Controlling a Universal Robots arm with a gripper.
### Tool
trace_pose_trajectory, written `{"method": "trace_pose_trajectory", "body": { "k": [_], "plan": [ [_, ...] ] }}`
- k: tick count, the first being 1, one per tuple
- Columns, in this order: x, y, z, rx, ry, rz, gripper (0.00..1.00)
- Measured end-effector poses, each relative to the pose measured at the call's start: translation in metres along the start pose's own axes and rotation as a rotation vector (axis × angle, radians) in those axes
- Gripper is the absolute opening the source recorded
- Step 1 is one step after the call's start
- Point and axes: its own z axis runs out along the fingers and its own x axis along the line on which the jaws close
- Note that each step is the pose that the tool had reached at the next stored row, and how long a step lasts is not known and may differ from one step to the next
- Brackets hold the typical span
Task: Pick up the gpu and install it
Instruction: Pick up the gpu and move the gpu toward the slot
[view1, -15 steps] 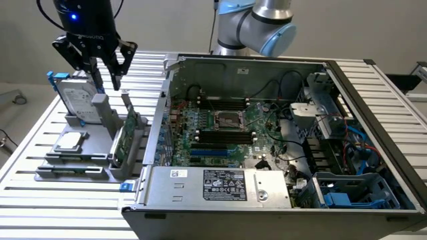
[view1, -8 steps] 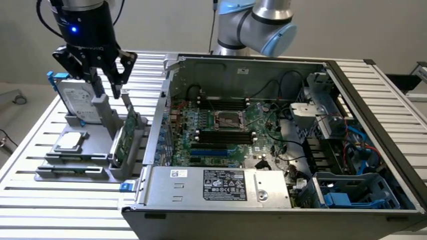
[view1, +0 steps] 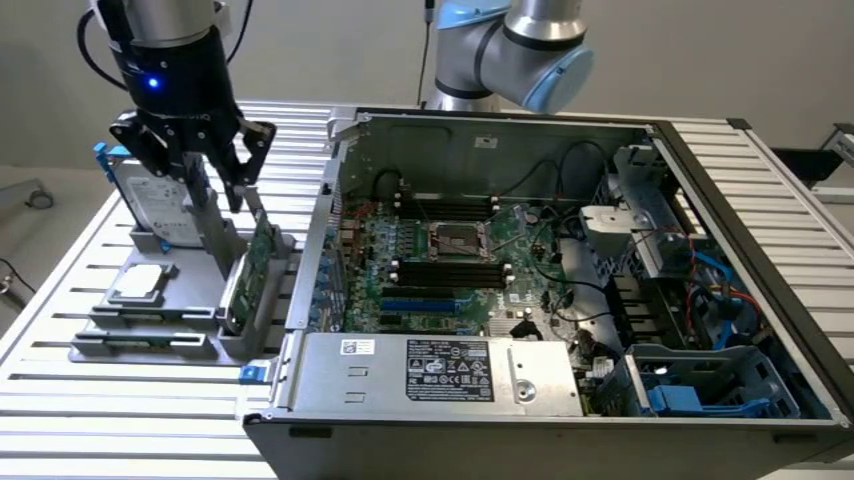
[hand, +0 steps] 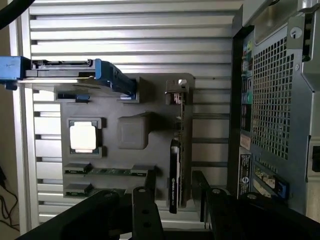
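The gpu (view1: 256, 268) stands on edge in a slot of the grey holder tray (view1: 160, 315), beside the open computer case (view1: 400, 378). Seen from above in the wrist view, the gpu (hand: 176, 165) is a thin strip with a black shroud side and a silver bracket at one end. My gripper (view1: 224, 190) hangs directly above the card, open, one finger on each side of its top edge and not touching it. In the wrist view the gripper (hand: 175, 200) straddles the card's line, with dark fingers (hand: 144, 202) on either side.
The tray (hand: 132, 132) also carries a silver hard drive with a blue frame (view1: 144, 190), a square silver chip (view1: 143, 283) and memory sticks (hand: 107, 171). The case's motherboard (view1: 447, 255) lies exposed at the exterior view's right. The case wall (hand: 272, 100) stands close beside the tray.
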Motion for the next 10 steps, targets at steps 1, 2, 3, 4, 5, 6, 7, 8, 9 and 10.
{"method": "trace_pose_trajectory", "body": {
  "k": [1,2,3,4,5,6,7,8,9,10],
  "plan": [
    [0.000,-0.0001,0.0018,0.0002,0.0000,-0.003,0.42],
    [0.000,-0.0002,0.0036,0.0005,0.0000,-0.007,0.42],
    [0.000,-0.0003,0.0054,0.0008,0.0002,-0.011,0.42],
    [-0.001,-0.0003,0.0071,0.0010,0.0002,-0.015,0.42],
    [-0.001,-0.0004,0.0090,0.0013,0.0003,-0.019,0.42],
    [-0.001,-0.0004,0.0108,0.0014,0.0002,-0.023,0.42],
    [-0.001,-0.0004,0.0126,0.0016,0.0002,-0.027,0.42],
    [-0.001,-0.0005,0.0146,0.0018,0.0002,-0.030,0.42],
    [-0.001,-0.0005,0.0163,0.0021,0.0003,-0.033,0.42],
    [-0.001,-0.0005,0.0181,0.0023,0.0004,-0.035,0.42]
  ]
}}
